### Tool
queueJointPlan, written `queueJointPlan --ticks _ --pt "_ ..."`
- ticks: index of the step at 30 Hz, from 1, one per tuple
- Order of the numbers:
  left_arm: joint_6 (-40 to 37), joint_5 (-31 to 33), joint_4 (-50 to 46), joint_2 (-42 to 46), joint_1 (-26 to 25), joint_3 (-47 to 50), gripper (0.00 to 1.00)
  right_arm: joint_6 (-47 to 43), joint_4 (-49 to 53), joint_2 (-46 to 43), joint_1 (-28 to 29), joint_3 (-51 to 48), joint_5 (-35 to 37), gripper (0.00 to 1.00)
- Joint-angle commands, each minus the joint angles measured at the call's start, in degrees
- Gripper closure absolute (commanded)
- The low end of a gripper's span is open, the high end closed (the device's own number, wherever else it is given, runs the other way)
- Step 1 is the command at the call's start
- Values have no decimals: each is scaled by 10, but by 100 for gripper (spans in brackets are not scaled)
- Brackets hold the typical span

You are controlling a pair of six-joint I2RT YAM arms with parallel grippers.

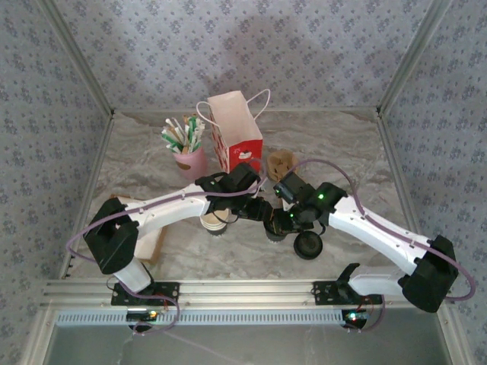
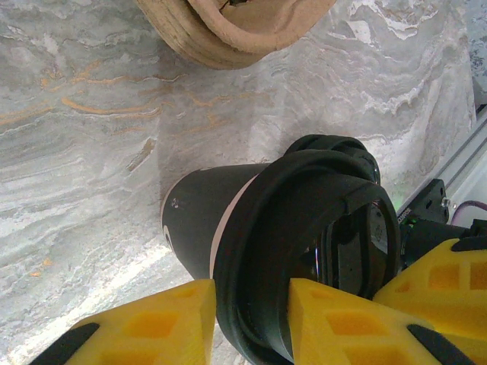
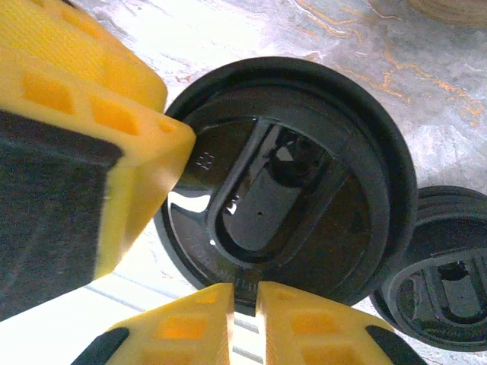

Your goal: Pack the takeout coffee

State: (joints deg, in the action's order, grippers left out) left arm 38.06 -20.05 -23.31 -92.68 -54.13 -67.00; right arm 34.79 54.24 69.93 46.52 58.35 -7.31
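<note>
Lid [image 3: 304,190] held at the mouth of the cup [image 2: 194,220]
Light, springy plastic, best held by the rim: the right gripper [image 3: 257,300] pinches its near edge, almost closed, and the left gripper [image 2: 251,304] seems clamped there too.

Marble-look table [image 1: 358,152]; floral wallpaper walls [image 1: 228,46]; pale wooden block [image 1: 156,243] near left edge, partly hidden.

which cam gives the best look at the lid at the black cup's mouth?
Right wrist. The lid is face-on there, its recessed top and most of the rim sharp. Left wrist sees it obliquely at the end of the cup, with its lower edge cut off. Top external has it tiny and mostly covered.
</note>
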Motion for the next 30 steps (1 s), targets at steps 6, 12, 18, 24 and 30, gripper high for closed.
queueJointPlan --ticks 6,12,18,24,30 --pt "7 36 -29 52 0 -4 65 -5 62 -22 -3 82 31 66" --pt "7 59 -42 104 0 -14 58 -11 74 -67 -16 109 50 45" --pt "3 86 -68 185 -1 -15 42 -36 101 -114 -44 135 67 17" --pt "-17 128 -142 257 -1 -39 17 -56 98 -119 -46 157 80 0" --pt "-12 159 -203 327 -4 -36 1 -15 97 -85 -36 164 98 0"
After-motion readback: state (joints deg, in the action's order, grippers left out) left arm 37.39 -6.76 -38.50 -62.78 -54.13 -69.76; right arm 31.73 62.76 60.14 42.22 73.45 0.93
